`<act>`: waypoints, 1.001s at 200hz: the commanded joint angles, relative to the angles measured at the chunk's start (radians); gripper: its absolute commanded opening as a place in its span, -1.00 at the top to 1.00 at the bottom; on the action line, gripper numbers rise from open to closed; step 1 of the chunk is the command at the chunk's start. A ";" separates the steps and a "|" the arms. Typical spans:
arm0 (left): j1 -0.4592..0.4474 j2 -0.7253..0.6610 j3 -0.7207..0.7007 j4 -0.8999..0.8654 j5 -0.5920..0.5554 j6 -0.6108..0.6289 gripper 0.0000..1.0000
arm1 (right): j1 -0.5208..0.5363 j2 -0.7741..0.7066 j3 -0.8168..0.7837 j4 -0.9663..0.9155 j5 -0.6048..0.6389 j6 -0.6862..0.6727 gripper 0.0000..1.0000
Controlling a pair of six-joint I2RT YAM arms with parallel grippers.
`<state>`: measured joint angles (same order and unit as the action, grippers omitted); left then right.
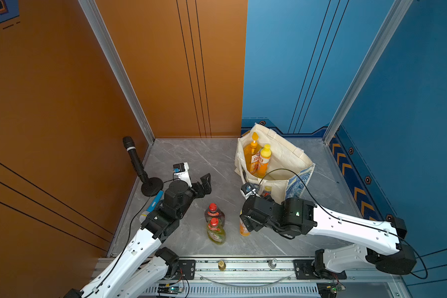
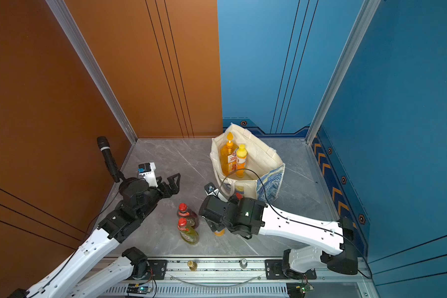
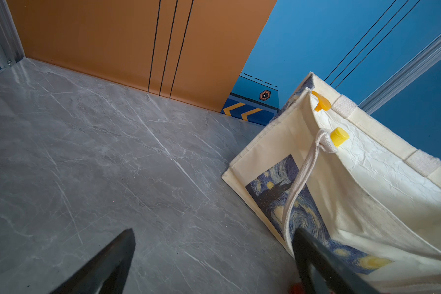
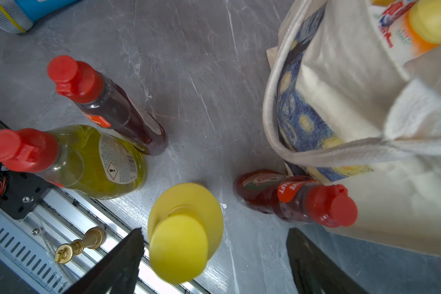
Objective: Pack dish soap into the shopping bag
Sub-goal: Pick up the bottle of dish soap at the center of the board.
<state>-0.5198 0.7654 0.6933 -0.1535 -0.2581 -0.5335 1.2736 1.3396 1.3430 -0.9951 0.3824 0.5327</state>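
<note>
Left arm [image 1: 140, 245] reaches high over the grey marbled surface [image 1: 191, 160], jaws wide and empty. Dark red bottle [image 1: 213, 212] and yellow-green bottle [image 1: 216, 233] stand centre. Right arm [image 1: 346, 227] hides most of an orange bottle [image 1: 244, 229]; its jaws straddle the yellow cap [image 4: 181, 249], apart, gripping nothing. Another red bottle [image 4: 290, 201] stands beside the bag [image 1: 289, 154], which holds two orange bottles [image 1: 252, 157]. Orange wall [image 1: 62, 103], then blue wall [image 1: 294, 64].

The pump bottle [image 1: 251, 154] and a capped bottle [image 1: 265, 158] are standing together inside the shopping bag [image 1: 287, 152] at the table's [image 1: 191, 160] back right, four other bottles [image 4: 107, 157] are standing before it, and the microphone [image 1: 134, 157] is standing at far left.
</note>
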 commanded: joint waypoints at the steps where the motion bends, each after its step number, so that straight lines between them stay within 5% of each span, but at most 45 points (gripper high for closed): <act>1: 0.013 0.001 -0.018 0.007 0.016 -0.011 -0.96 | -0.004 -0.031 -0.018 0.042 -0.074 0.016 -0.75; 200: 0.029 0.055 -0.037 0.063 0.072 -0.042 -0.96 | -0.052 0.063 -0.095 0.149 -0.143 -0.019 -0.27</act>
<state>-0.4976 0.8158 0.6693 -0.1196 -0.2077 -0.5694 1.2301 1.4029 1.2636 -0.8669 0.2543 0.5213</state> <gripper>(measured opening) 0.979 0.645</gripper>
